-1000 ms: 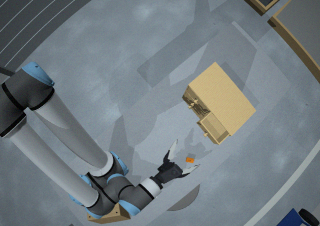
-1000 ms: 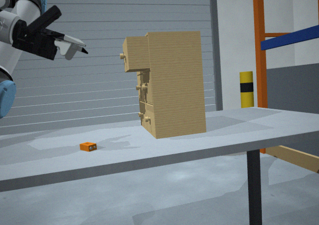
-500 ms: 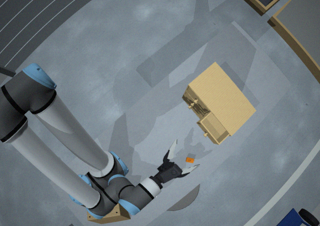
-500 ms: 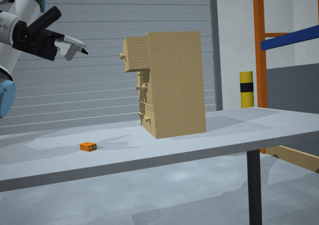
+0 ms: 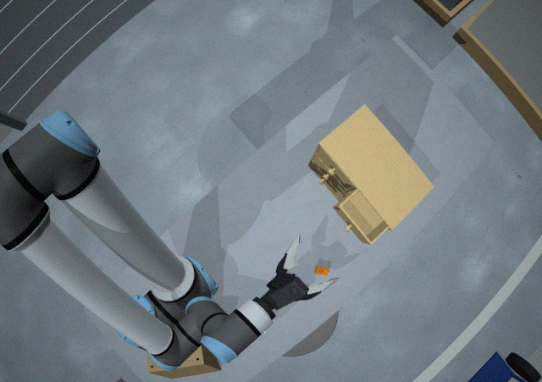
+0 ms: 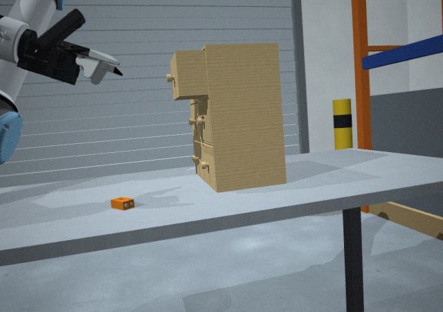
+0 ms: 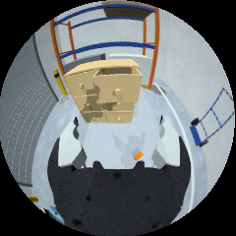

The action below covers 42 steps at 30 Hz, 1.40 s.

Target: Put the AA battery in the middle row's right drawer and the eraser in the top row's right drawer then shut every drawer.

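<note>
"Where are the battery and eraser?"

"I can't see either. Maybe they're in a drawer, or hidden. The orange block sits on the desk, low and left of the middle in the side view. I can't tell what it is."

"And the tool?"

"Spread wide, holding nothing."

"How would they feel?"

"The battery is likely hard, smooth and rolly, so pinch its middle. The eraser is likely light and squishy, so hug its sides gently."

"And the open top right drawer?"

"Push softly. It could slide."
</note>
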{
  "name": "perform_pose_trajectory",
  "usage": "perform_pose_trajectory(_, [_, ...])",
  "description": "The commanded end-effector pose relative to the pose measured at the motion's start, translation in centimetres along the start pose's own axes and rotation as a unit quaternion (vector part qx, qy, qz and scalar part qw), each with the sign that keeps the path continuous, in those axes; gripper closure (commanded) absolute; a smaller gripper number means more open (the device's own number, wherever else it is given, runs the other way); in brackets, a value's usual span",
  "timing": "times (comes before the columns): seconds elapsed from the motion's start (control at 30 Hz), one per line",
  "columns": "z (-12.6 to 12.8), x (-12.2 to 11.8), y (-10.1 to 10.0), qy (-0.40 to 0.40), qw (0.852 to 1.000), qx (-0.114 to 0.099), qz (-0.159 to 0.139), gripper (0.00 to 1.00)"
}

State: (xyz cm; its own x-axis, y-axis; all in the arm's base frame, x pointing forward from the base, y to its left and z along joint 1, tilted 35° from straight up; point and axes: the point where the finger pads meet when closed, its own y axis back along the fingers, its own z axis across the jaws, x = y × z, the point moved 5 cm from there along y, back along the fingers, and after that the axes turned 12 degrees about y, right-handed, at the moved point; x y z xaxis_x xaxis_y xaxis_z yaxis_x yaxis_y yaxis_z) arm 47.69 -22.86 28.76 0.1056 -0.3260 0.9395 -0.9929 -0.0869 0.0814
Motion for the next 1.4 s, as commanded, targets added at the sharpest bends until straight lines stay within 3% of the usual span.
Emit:
perform_pose_trajectory(0.0, [-0.36,-0.24,-0.22,-0.001,1.0,-0.009,0.01,0.0])
perform_pose_trajectory(0.8, [-0.4,-0.28,-0.22,-0.001,1.0,-0.009,0.01,0.0])
perform_pose_trajectory(0.83, [-0.4,-0.28,-0.22,-0.001,1.0,-0.009,0.01,0.8])
perform_pose_trajectory(1.37, [-0.4,-0.28,-0.22,-0.001,1.0,-0.009,0.01,0.8])
